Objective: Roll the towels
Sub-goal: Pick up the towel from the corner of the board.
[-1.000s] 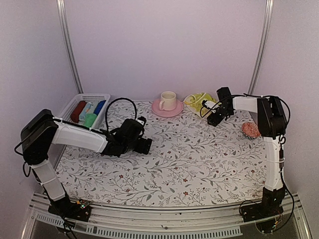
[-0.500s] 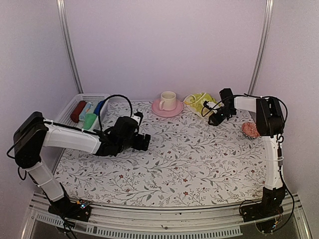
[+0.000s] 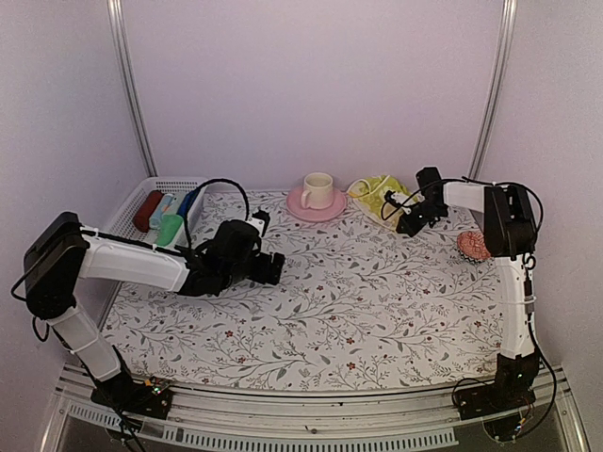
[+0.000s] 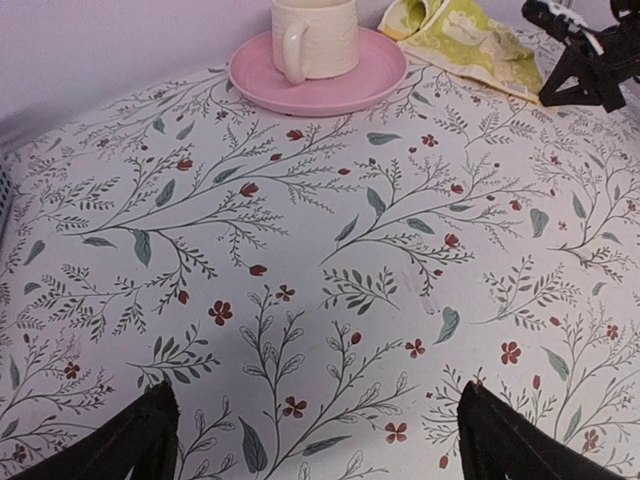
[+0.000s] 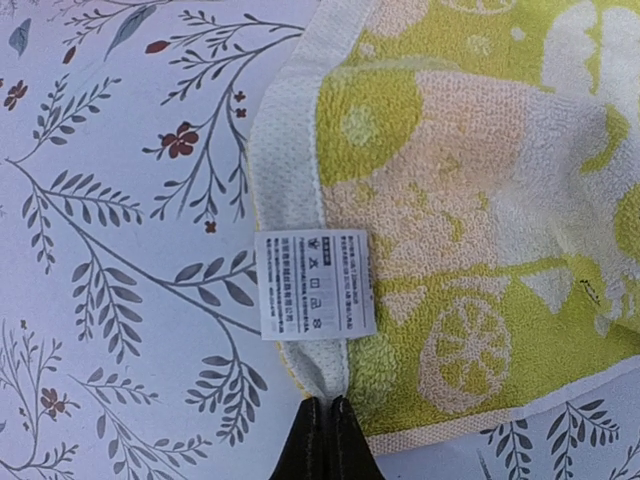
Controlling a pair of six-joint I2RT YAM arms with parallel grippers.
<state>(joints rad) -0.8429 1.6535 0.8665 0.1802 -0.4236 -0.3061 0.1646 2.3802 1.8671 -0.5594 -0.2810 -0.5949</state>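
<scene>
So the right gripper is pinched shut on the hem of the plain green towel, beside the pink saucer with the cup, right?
No. The right gripper is shut on the hem of the pale yellow towel with green prints, not a plain green one, as the right wrist view shows. The pink saucer with the cup is beside it.

The top view looks down from behind over the whole surface point(image 3: 377, 301), the left wrist view skims low across it toward the pink saucer point(image 4: 250, 75) and yellow towel point(image 4: 470, 45) at the back, and the right wrist view sits close above that same towel.
</scene>
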